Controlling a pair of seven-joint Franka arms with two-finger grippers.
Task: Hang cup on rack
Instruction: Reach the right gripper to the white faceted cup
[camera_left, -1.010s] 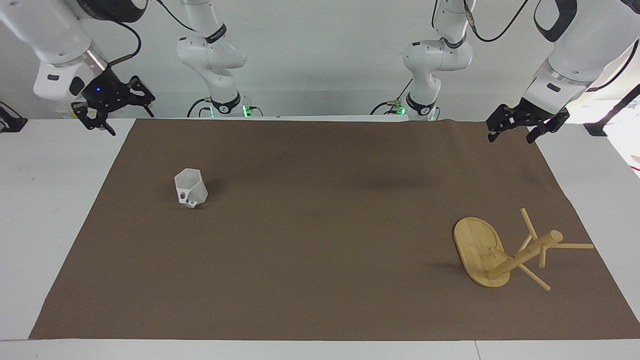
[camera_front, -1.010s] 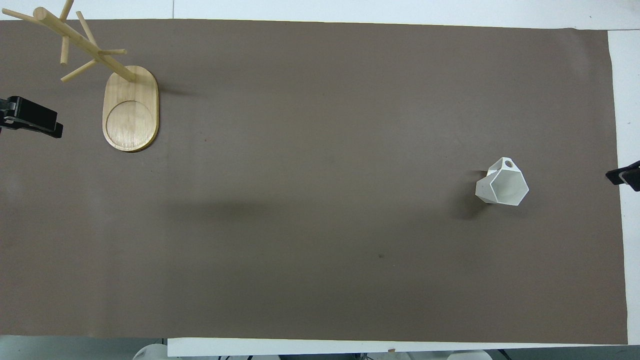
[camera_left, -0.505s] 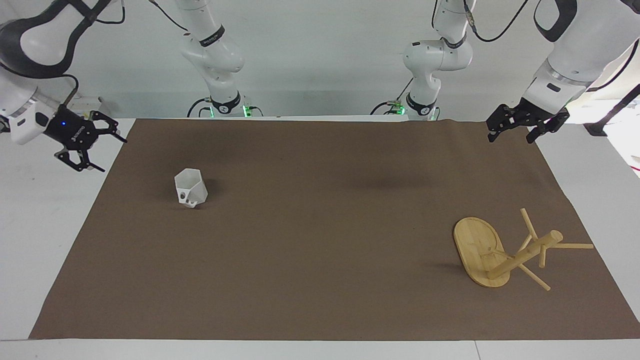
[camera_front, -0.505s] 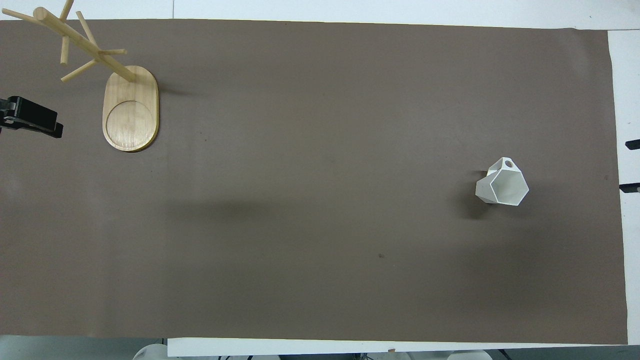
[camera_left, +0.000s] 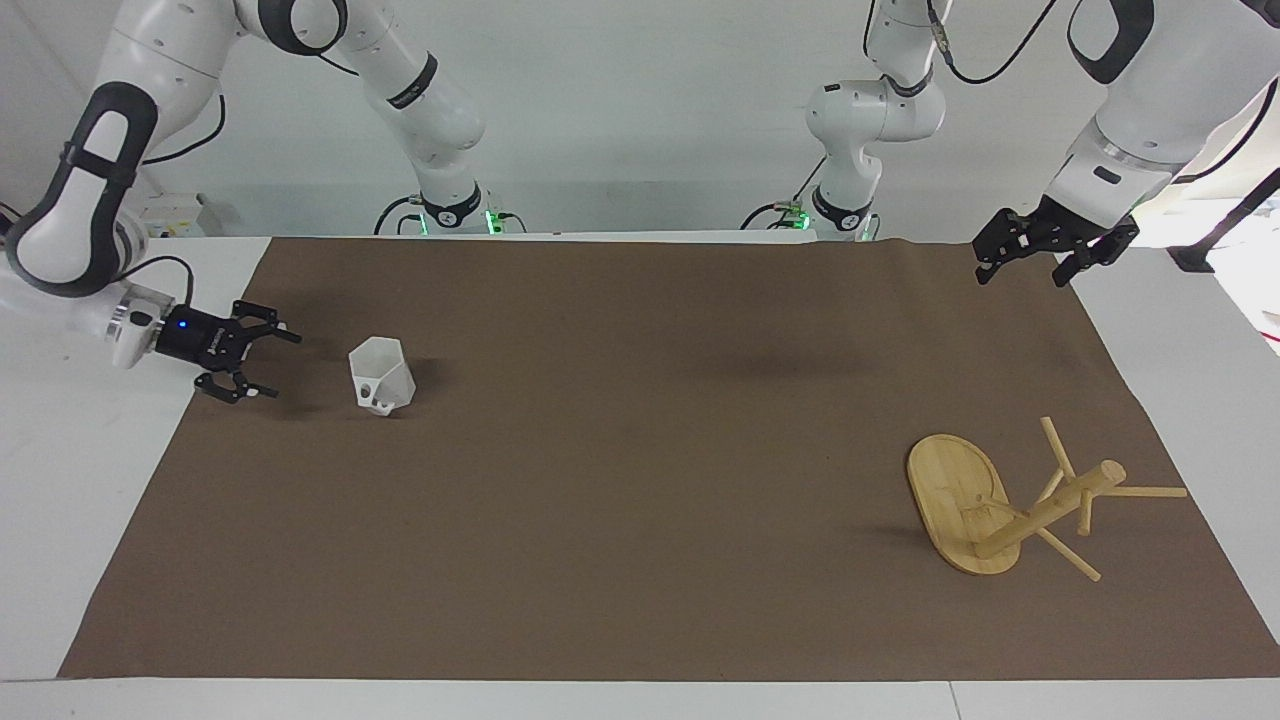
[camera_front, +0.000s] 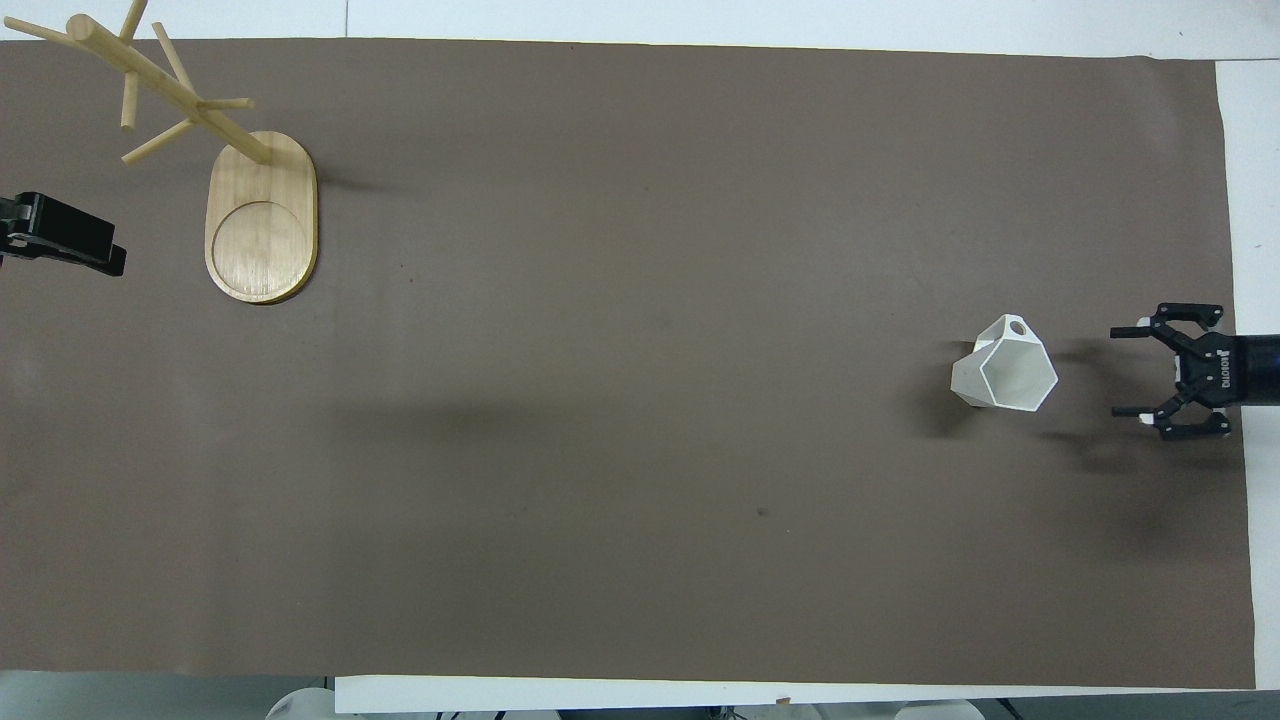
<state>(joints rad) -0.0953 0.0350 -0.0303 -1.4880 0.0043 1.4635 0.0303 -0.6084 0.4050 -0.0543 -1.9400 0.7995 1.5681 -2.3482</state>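
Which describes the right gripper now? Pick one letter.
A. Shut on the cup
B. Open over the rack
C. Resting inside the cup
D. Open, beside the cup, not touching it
D: the right gripper stands open beside the cup with brown mat visible between them.

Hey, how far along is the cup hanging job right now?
Nothing is done yet: the cup stands upright on the brown mat, and the rack at the left arm's end has bare pegs. In hand: the right tool, open, is level with the cup and beside it, not touching. The left tool waits, open. Left to do: grasp, carry across, hang.
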